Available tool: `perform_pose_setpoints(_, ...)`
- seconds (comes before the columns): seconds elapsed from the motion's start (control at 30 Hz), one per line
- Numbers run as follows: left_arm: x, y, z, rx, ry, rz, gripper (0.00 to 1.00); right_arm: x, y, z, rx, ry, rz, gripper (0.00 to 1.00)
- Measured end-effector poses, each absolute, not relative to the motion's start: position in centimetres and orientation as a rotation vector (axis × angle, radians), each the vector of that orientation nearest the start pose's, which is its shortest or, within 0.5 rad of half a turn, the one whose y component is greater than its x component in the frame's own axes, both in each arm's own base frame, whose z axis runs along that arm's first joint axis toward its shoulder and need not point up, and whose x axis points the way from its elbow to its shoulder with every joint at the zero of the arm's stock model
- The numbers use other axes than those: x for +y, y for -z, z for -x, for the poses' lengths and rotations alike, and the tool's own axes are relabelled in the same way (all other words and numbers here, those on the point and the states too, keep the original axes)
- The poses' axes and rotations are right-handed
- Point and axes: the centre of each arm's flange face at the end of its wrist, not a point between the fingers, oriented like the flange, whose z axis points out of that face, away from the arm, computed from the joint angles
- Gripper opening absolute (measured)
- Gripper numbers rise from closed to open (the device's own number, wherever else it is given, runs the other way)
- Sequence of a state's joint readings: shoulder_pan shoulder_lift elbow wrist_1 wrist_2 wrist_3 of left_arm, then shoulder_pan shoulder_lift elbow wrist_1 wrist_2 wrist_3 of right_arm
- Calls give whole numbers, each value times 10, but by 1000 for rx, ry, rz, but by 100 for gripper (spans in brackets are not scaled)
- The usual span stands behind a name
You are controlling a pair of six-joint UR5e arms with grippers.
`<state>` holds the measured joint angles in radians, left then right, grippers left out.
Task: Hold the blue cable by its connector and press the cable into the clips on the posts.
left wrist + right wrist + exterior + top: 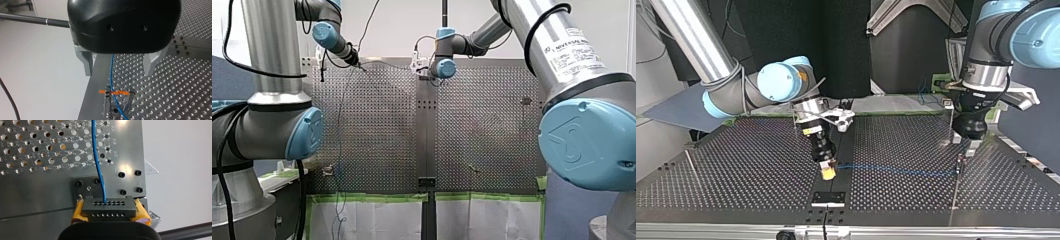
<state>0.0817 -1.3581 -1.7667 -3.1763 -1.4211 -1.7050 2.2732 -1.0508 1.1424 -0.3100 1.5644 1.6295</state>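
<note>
My right pincer (109, 211) clamps the connector (109, 205) between yellow pads, and the blue cable (98, 157) leads off across the bench (30, 192). My left pincer (119, 65) hangs wide apart above the cable.

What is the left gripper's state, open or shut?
Open: the left gripper shows fingers wide apart, the cable passing between them untouched.

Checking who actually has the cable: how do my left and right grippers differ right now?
My right gripper is shut on the black connector; my left gripper is open, with the blue cable running untouched between its fingers. My right gripper has yellow pads; my left gripper has bare metal fingers. In the top view my right gripper leans, while my left gripper stands upright. Both sit along the same cable.
</note>
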Motion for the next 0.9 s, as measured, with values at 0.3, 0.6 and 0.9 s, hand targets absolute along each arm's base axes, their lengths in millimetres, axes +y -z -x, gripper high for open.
perform_pose_setpoints(0.3, -114, -481, -409, 1602, 150, 67, 100, -463, -419, -568, -733, -1896, -1490, 0)
perform_pose_setpoints(0.6, -116, -480, -407, 1607, 136, 67, 100, -459, -416, -570, -734, -1891, -1500, 0)
perform_pose_setpoints(0.9, -119, -477, -406, 1610, 141, 67, 100, -456, -416, -572, -735, -1891, -1504, 0)
